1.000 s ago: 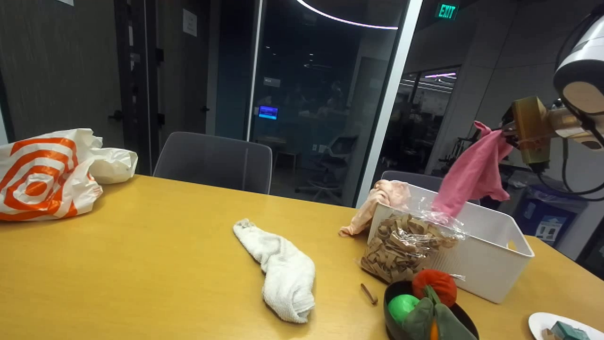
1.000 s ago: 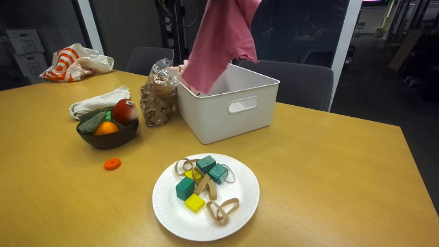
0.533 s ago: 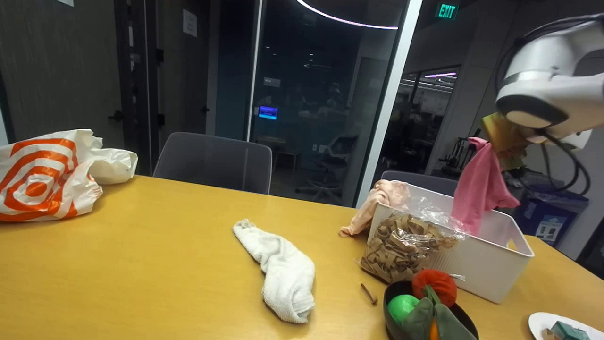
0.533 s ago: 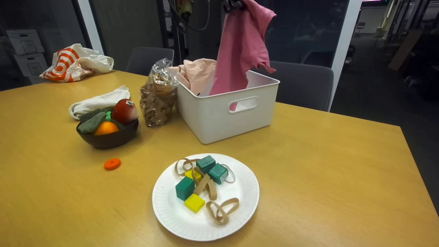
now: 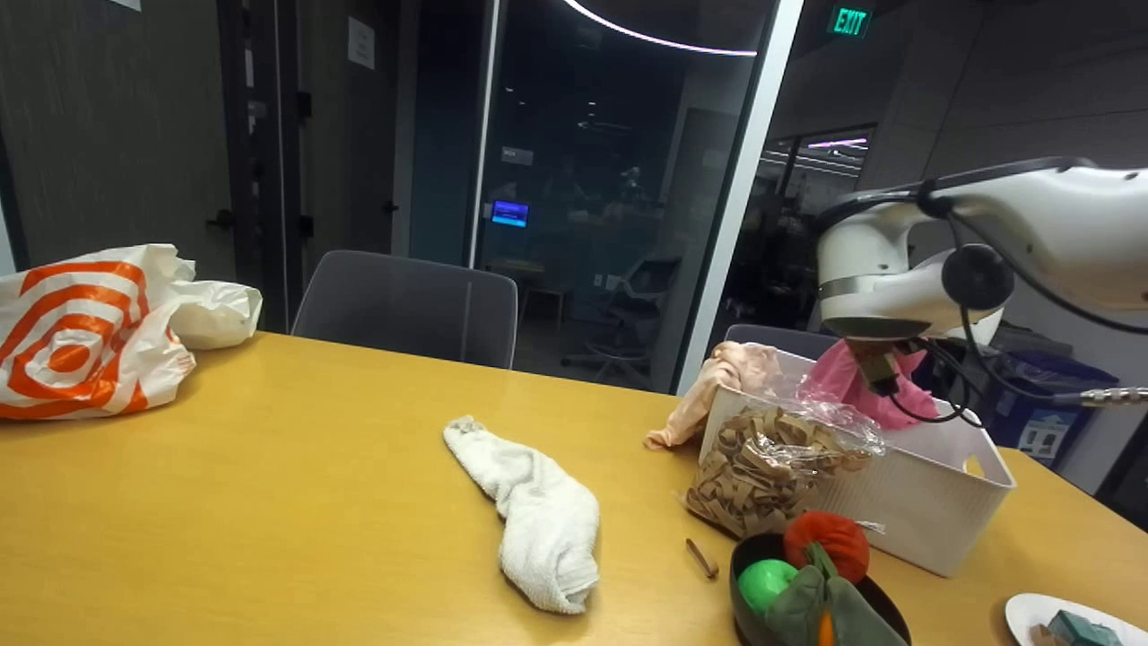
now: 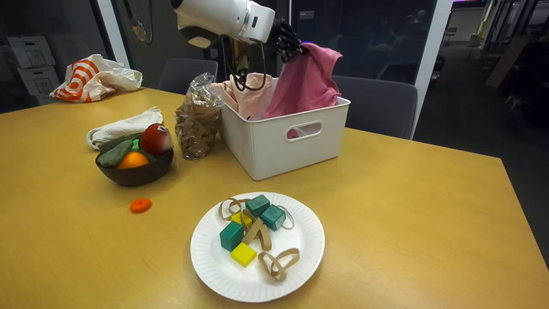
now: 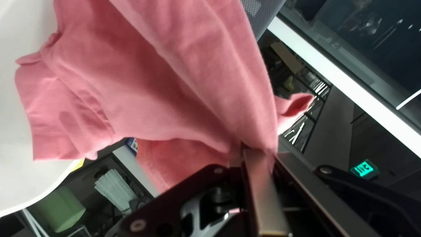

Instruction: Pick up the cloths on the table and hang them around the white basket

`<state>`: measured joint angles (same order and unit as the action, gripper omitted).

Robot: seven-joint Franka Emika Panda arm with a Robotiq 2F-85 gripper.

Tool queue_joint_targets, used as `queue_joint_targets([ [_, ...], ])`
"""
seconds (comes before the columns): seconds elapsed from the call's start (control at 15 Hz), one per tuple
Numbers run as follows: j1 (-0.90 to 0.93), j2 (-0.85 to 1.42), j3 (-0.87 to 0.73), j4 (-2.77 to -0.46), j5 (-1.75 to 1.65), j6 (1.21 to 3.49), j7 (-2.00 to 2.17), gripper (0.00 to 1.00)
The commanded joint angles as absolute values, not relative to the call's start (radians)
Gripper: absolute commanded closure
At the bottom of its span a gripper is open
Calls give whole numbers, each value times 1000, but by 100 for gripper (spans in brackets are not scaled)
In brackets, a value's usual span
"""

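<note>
The gripper (image 7: 270, 155) is clamped on the top of the pink cloth (image 6: 306, 83), which falls in soft slanting folds into the white basket (image 6: 279, 154), near the far edge of the tabletop (image 6: 407, 206) in both exterior views. The cloth looks thin and smooth, a hem-like band crossing one end, and pink shows through the basket's handle slot. Near it, the peach cloth (image 6: 253, 92) is draped over the rim, one end hanging outside. The basket is box-shaped, one long wall finely ribbed; just beside it stands a clear bag of tan bands (image 5: 762, 467). The nubbly white cloth (image 5: 543, 516) lies twisted, one end toward the far edge, apart from the basket. In an exterior view, a round white plate (image 6: 309, 240) sits on the basket's near side, and room to move spans from it to the right edge and far right corner
</note>
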<state>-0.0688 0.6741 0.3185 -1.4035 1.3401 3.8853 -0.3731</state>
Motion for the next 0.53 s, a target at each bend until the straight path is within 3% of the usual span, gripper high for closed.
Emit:
queue_joint_targets([
  [0.0, -42, 740, 282, -1318, 1246, 3969, -247, 95],
  [0.2, -53, 744, 281, -1325, 1217, 3963, -174, 94],
  [0.27, 1, 733, 193, -1333, 1240, 3926, -118, 75],
  [0.47, 22, 738, 150, -1330, 1231, 3920, -47, 60],
])
